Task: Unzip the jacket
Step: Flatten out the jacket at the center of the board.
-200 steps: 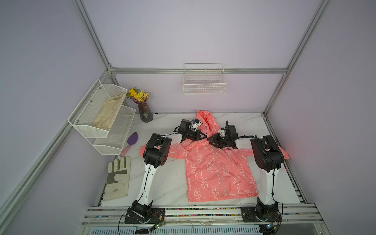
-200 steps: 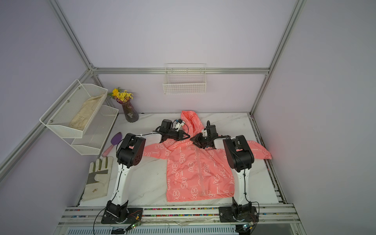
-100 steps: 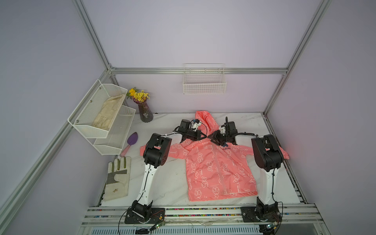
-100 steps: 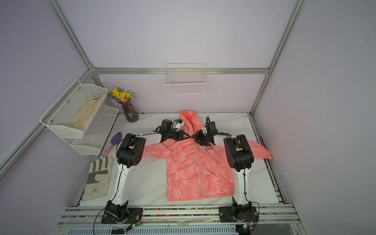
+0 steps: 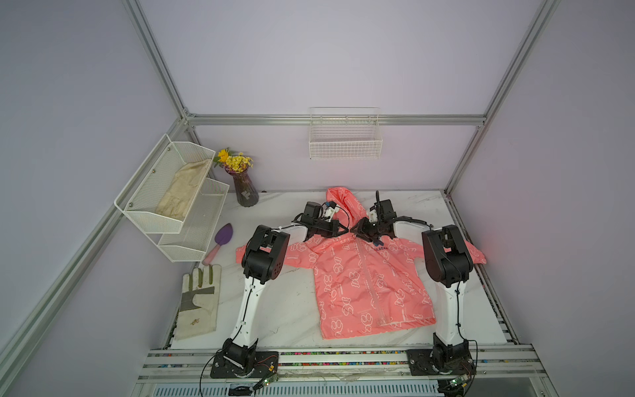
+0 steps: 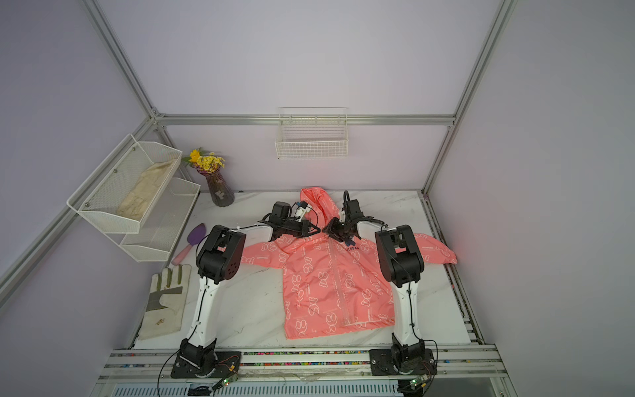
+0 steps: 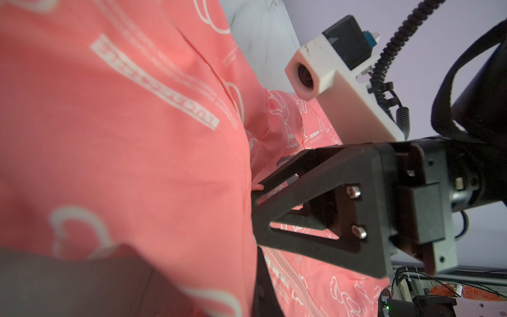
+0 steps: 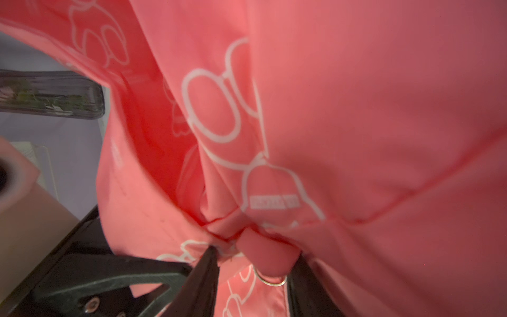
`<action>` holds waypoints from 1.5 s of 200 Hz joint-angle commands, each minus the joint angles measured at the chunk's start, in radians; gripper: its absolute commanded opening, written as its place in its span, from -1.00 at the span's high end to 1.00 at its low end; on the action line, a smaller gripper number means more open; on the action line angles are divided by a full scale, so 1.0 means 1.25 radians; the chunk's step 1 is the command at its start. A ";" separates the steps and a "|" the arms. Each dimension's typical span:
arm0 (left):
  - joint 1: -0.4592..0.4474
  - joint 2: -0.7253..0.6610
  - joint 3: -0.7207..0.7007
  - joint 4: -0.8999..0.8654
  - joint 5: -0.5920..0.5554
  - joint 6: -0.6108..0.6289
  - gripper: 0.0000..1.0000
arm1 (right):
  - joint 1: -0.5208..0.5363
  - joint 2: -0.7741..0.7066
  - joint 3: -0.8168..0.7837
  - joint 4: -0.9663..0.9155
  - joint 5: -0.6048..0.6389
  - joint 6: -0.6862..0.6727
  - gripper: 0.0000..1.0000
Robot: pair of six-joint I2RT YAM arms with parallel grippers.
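Observation:
The coral-pink jacket [image 5: 360, 282] [image 6: 326, 282] lies flat on the white table, front up, hood toward the back wall, and its zipper [image 5: 369, 275] is closed down the front. My left gripper [image 5: 345, 229] [image 6: 318, 229] is shut on the collar fabric just left of the zipper top. From the other side my right gripper [image 5: 355, 231] [image 8: 253, 271] meets it there. Its jaws stand apart around the pink tab at the zipper top, with the metal ring pull [image 8: 270, 281] hanging between them. In the left wrist view the zipper [image 7: 285, 271] runs under the right gripper [image 7: 258, 197].
A white-and-grey work glove [image 5: 199, 302] and a purple trowel [image 5: 221, 240] lie at the table's left. A vase of yellow flowers [image 5: 244, 192] stands at the back left beside a white mesh rack [image 5: 151, 220] holding a beige cloth [image 5: 182, 192]. A wire basket [image 5: 345, 137] hangs on the back wall.
My right gripper has edged back toward the collar and now straddles the zipper top. The left arm has not moved, and the jacket has shifted a little.

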 commanded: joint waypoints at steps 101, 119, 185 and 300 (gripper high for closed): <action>0.005 -0.064 -0.007 0.020 0.029 0.011 1.00 | 0.106 0.139 0.157 -0.232 0.325 -0.182 0.38; 0.006 -0.067 -0.009 0.021 0.027 0.010 1.00 | 0.107 0.140 0.155 -0.230 0.339 -0.185 0.58; 0.021 -0.072 -0.029 0.055 0.014 -0.012 1.00 | 0.107 0.092 0.159 -0.254 0.356 -0.203 1.00; 0.025 -0.079 -0.039 0.093 0.063 -0.035 1.00 | 0.072 0.050 0.156 -0.234 0.170 -0.175 0.23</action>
